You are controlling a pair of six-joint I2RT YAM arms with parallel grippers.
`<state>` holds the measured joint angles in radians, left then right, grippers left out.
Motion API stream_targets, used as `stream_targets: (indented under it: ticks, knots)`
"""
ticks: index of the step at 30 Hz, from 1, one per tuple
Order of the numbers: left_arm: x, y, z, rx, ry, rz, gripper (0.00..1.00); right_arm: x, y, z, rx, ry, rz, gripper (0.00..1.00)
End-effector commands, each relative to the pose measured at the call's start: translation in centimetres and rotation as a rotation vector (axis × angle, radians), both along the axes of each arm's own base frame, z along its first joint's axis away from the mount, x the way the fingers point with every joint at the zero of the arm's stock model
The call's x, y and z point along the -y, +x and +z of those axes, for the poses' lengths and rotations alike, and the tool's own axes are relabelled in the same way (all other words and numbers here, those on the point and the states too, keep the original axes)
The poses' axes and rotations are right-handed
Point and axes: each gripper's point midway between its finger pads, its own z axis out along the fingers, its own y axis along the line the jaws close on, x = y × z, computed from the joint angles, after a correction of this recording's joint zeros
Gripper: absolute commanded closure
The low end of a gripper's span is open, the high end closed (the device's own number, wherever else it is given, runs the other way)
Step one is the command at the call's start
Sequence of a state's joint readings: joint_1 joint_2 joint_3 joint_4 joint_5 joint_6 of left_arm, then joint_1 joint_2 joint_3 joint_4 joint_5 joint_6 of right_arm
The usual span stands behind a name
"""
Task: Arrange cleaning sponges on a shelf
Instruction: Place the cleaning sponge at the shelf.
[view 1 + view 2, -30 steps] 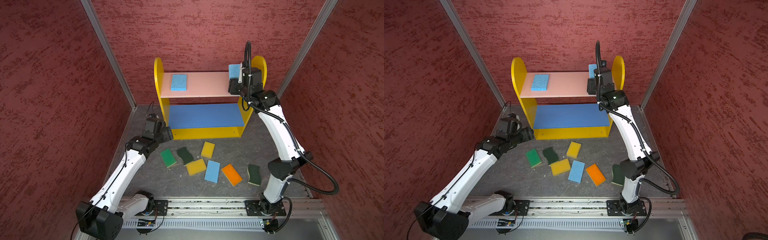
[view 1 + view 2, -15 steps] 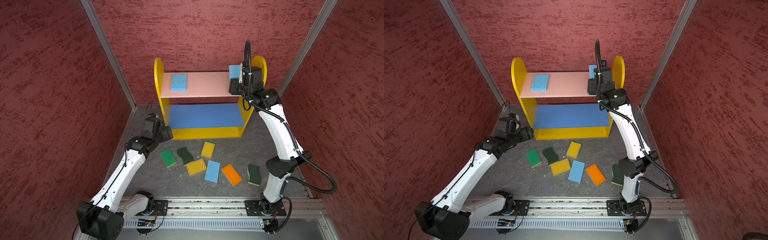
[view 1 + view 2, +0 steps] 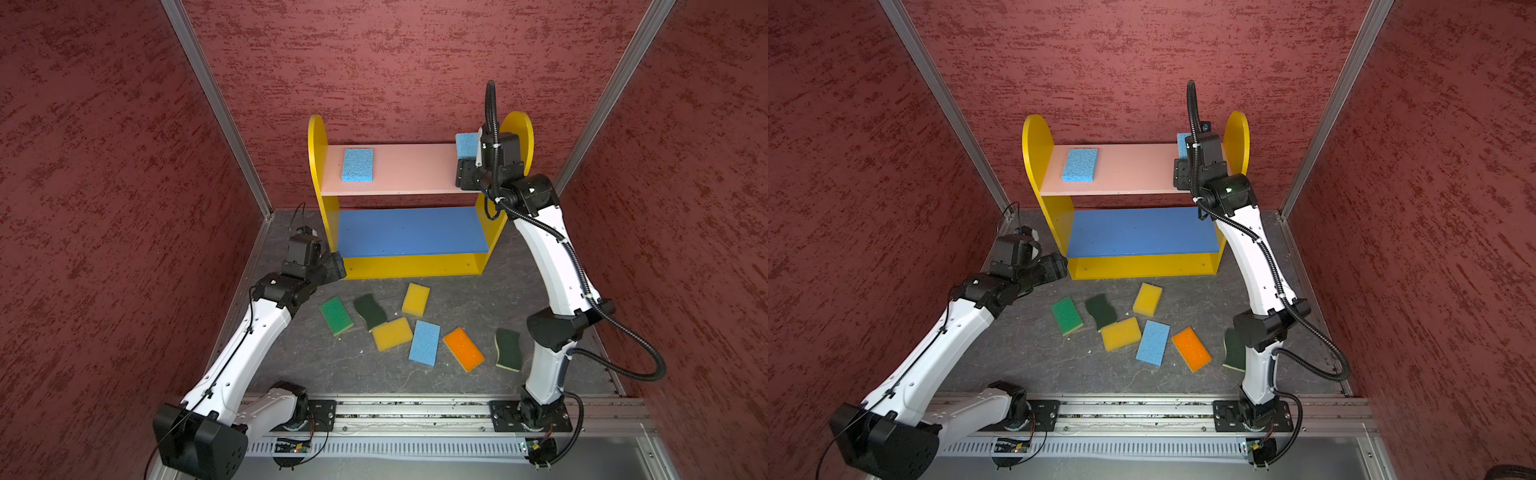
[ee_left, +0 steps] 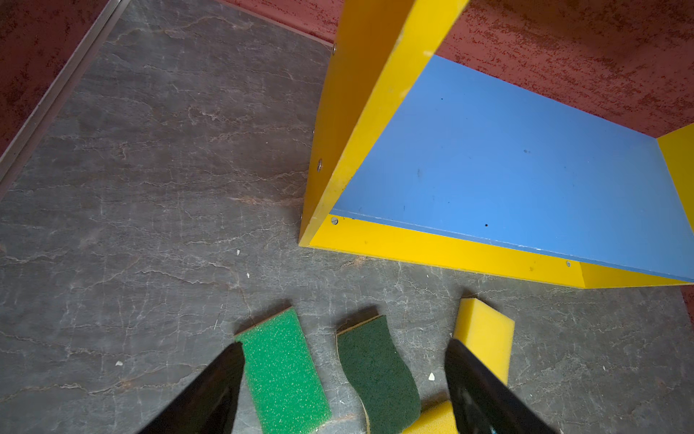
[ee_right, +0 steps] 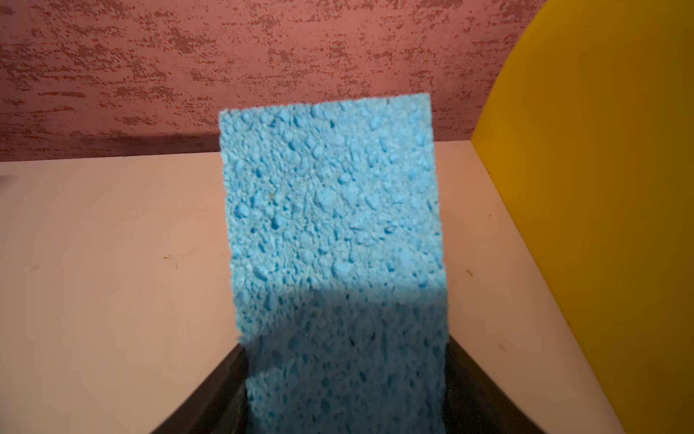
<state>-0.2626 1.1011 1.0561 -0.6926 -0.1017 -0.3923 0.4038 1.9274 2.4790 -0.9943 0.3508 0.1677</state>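
The light blue sponge (image 5: 330,206) is clamped by its sides in the right gripper (image 5: 344,345), raised above the pink top board (image 5: 112,244) beside the yellow side panel (image 5: 601,225). It should be laid flat before release. The left gripper (image 4: 343,347) is seen wide open, empty, near the bright green sponge (image 4: 281,368).

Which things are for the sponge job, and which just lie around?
Job: shelf; blue sponge lying on it; second blue sponge in right gripper; bright green sponge; two dark green sponges; two yellow sponges; third blue sponge; orange sponge.
Lying about: white crumbs, metal rail.
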Motion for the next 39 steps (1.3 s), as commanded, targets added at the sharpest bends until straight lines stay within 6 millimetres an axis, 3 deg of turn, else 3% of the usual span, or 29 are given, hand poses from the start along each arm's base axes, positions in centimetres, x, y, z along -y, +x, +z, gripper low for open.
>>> stream_targets:
  ticks: [1, 13, 22, 31, 39]
  knots:
    - [-0.2, -0.1, -0.2, 0.005, -0.005, 0.0, 0.16, 0.4, -0.1, -1.2, -0.044, -0.029, -0.016, 0.26]
    - [-0.3, 0.0, -0.6, -0.005, -0.009, 0.004, 0.16, 0.4, 0.1, -1.4, -0.049, -0.022, -0.022, 0.25]
    - [-0.3, -0.2, -0.5, -0.006, -0.01, 0.003, 0.16, 0.3, -0.2, -0.7, -0.036, -0.002, -0.01, 0.17]
    - [-0.6, -0.6, -0.4, -0.002, -0.008, 0.009, 0.16, -0.2, -0.6, -0.7, -0.045, 0.016, 0.017, 0.16]
    - [-0.6, -0.7, -0.3, 0.0, -0.015, 0.012, 0.16, 0.2, -1.5, 0.7, -0.016, 0.029, 0.015, 0.11]
